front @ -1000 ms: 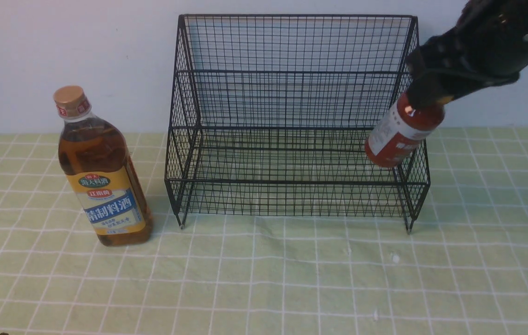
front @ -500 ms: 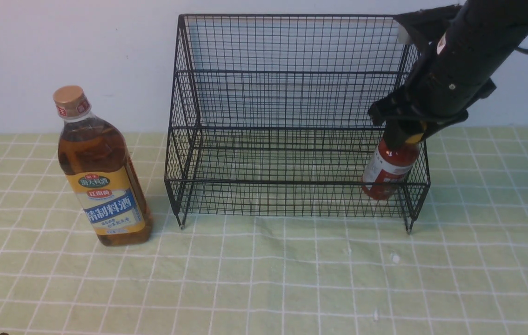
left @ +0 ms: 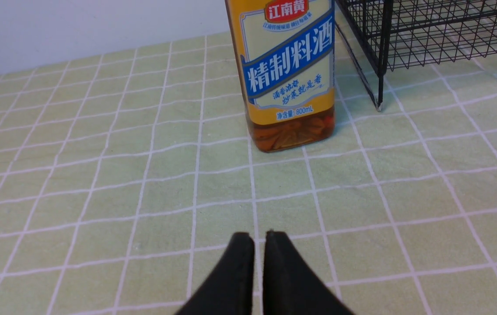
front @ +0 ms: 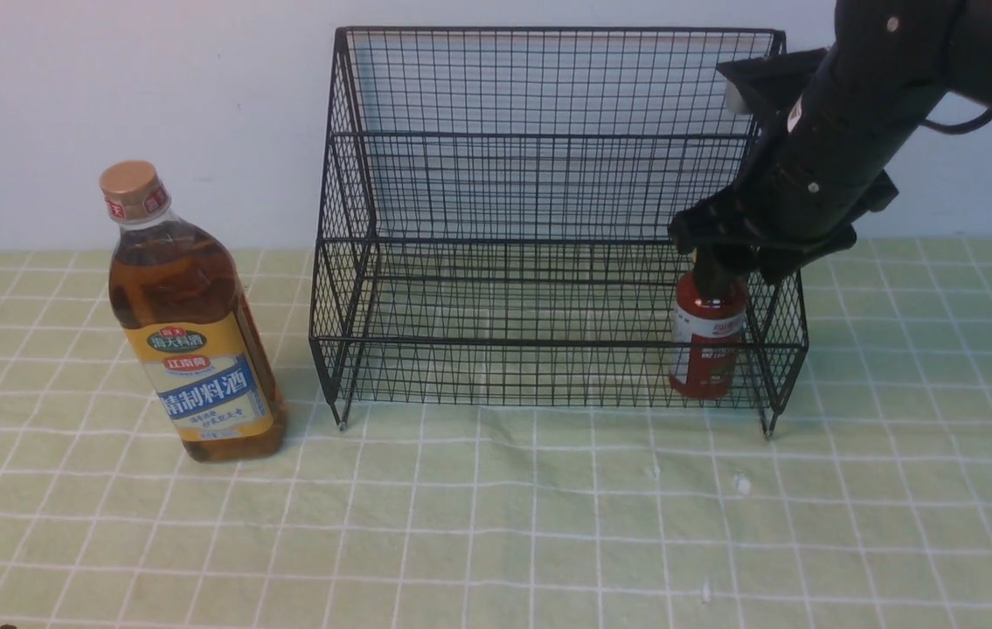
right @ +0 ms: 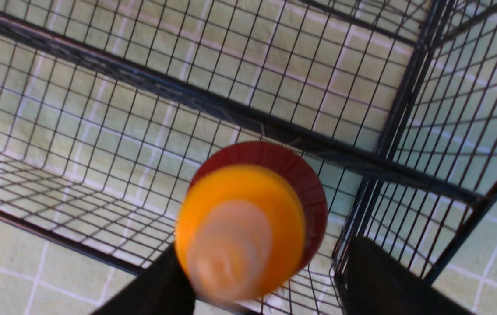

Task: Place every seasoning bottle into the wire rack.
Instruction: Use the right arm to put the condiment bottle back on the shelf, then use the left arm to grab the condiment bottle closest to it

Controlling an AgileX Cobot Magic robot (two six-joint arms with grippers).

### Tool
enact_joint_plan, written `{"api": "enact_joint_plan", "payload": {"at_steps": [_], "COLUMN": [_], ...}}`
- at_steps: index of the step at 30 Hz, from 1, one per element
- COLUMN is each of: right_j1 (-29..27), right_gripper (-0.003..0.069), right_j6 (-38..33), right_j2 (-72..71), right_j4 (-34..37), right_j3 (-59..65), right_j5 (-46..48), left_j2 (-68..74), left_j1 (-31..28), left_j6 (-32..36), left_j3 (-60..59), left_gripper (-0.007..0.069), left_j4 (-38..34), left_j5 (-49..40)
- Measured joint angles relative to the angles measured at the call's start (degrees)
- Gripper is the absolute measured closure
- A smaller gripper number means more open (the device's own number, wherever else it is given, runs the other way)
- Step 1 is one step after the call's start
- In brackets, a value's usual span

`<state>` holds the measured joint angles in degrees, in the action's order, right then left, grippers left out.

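**One bottle in, one to go**

The amber bottle (front: 190,323) stands upright on the cloth (front: 496,524), just beside the rack's (front: 548,131) left end, not yet picked. The left gripper (left: 259,238), pinched closed on nothing, points at it from the near side. The red bottle (front: 707,345) stands upright at the right end of the rack's lower tier. The right gripper (front: 720,266) straddles its cap, one finger clear of it, so I judge it released. Next, that arm should lift straight up, clear of the wires. Then the left gripper opens for the amber bottle. Count: two bottles, one rack, two grippers.
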<state>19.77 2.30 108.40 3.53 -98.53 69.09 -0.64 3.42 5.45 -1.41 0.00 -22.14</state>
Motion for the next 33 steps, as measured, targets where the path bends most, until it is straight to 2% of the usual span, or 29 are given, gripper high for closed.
{"api": "enact_joint_plan", "payload": {"at_steps": [2,5,7,10,15,19,21,22,25,26,28,33], "right_j1": [0.04,0.04,0.04,0.04,0.06,0.06,0.06,0.06,0.06,0.06,0.06,0.06], "right_gripper": [0.0178,0.0165,0.0169,0.0214,0.0395,0.0585,0.0643,0.0649,0.0670,0.0671,0.0673,0.0673], "right_j6": [0.00,0.00,0.34,1.16,1.54,1.54,1.54,1.54,1.54,1.54,1.54,1.54], "right_j2": [0.00,0.00,-0.90,-4.70,-16.94,-31.60,-39.90,-41.65,-57.69,-57.69,-69.90,-86.47], "right_j4": [0.00,0.00,0.14,1.29,2.16,5.69,7.17,7.34,7.21,7.16,6.37,6.12], "right_j3": [-1.96,-5.72,-9.17,-10.16,-9.45,-4.41,0.43,1.67,16.33,16.33,30.55,51.90], "right_j5": [1.06,2.14,2.23,2.49,2.77,2.89,2.84,2.68,-7.73,-7.73,-22.27,-42.22], "left_j2": [0.00,0.00,0.00,0.00,0.00,0.00,0.00,0.00,0.00,0.00,0.00,0.00], "left_j1": [0.00,0.00,0.00,0.00,0.00,0.00,0.00,0.00,0.00,0.00,0.00,0.00], "left_j6": [0.00,0.00,0.00,0.00,0.00,0.00,0.00,0.00,0.00,0.00,0.00,0.00], "left_j3": [0.00,0.00,0.00,0.00,0.00,0.00,0.00,0.00,0.00,0.00,0.00,0.00], "left_gripper": [0.0607,0.0607,0.0607,0.0607,0.0607,0.0607,0.0607,0.0607,0.0607,0.0607,0.0607,0.0607], "left_j4": [0.00,0.00,0.00,0.00,0.00,0.00,0.00,0.00,0.00,0.00,0.00,0.00], "left_j5": [0.00,0.00,0.00,0.00,0.00,0.00,0.00,0.00,0.00,0.00,0.00,0.00]}}
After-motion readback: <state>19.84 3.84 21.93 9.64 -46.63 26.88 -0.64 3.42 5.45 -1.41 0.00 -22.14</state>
